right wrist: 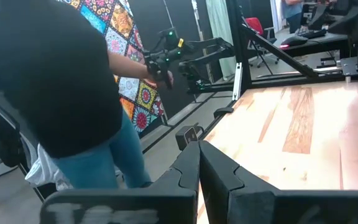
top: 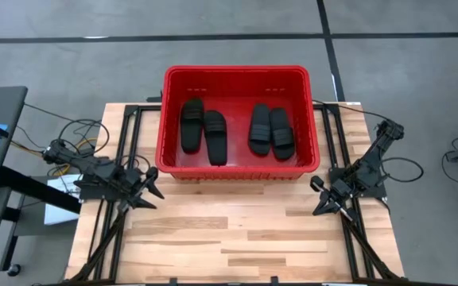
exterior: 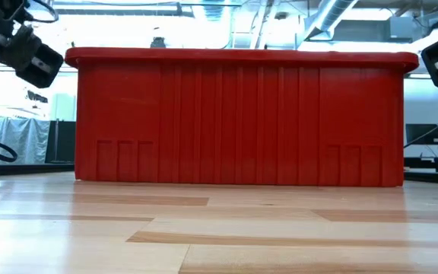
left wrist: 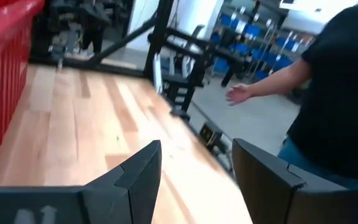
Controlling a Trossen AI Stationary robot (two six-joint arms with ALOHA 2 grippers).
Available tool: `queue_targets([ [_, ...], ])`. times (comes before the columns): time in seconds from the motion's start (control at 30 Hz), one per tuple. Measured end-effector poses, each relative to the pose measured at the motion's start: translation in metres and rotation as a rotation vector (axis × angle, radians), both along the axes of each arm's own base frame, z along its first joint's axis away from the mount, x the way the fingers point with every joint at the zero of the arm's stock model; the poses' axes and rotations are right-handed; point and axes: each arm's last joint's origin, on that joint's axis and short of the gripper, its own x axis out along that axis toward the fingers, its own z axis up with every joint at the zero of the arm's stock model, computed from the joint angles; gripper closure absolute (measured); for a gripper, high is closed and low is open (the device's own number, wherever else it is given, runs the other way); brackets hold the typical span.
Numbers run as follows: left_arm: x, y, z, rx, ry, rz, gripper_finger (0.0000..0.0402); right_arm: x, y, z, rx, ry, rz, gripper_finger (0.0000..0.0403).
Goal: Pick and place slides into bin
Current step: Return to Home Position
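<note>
Four black slides lie flat on their soles inside the red bin (top: 237, 75), in two pairs: one pair at the left (top: 203, 131), one at the right (top: 271, 131). The bin stands on the wooden table's far half and fills the low view (exterior: 238, 114). My left gripper (top: 153, 187) is open and empty over the table's left side, near the bin's near left corner; its fingers show apart in the left wrist view (left wrist: 194, 177). My right gripper (top: 319, 199) is shut and empty at the table's right side (right wrist: 199, 168).
The wooden table top (top: 237, 230) lies bare in front of the bin. Black frame rails (top: 126, 143) run along both table sides. A person in a black shirt (right wrist: 48, 81) stands beyond the table's near edge, with a hand out (left wrist: 238, 94).
</note>
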Motion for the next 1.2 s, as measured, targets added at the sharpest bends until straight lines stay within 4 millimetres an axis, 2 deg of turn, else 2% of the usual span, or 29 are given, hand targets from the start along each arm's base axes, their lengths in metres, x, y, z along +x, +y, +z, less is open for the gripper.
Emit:
queue_targets([
  [0.27, -0.0003, 0.0011, -0.0097, 0.048, 0.112, 0.03, 0.0214, 0.0, 0.0, 0.0, 0.0, 0.0, 0.0, 0.0403],
  [1.2, -0.0002, 0.0013, -0.0104, 0.053, 0.115, 0.039, 0.0214, 0.0, 0.0, -0.0001, 0.0, 0.0, 0.0, 0.0403],
])
